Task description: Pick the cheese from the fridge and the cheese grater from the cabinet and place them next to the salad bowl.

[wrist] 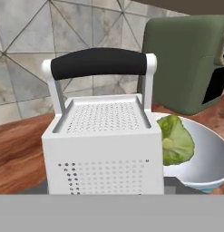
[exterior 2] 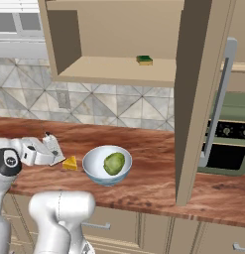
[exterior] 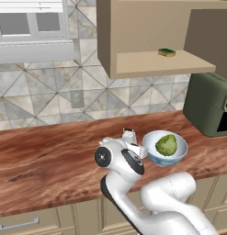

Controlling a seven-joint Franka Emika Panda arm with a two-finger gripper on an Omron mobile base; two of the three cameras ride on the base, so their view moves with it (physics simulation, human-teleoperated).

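Note:
My gripper (exterior 2: pixel 49 152) is shut on the cheese grater (exterior 2: pixel 52 145), a small silver box grater with a dark handle, just left of the salad bowl (exterior 2: pixel 94 171). Whether the grater rests on the counter I cannot tell. In the hand view the cheese grater (wrist: pixel 104 149) is very close, with the salad bowl (wrist: pixel 208 165) and its lettuce (wrist: pixel 177 141) right beside it. The cheese (exterior 2: pixel 70 163), a small yellow wedge, lies on the counter between grater and bowl. From the left base view, the cheese grater (exterior: pixel 128 135) stands behind my gripper (exterior: pixel 131 143), next to the salad bowl (exterior: pixel 180 156). The fridge is out of view.
The tan cabinet (exterior: pixel 156 64) hangs open above, with a green-and-yellow sponge (exterior: pixel 167 53) on its shelf. Its open door (exterior 2: pixel 198 99) juts out over the counter to the right of the bowl. A dark green toaster oven (exterior: pixel 209 105) stands at the right. Bare wooden counter (exterior: pixel 46 160) stretches left.

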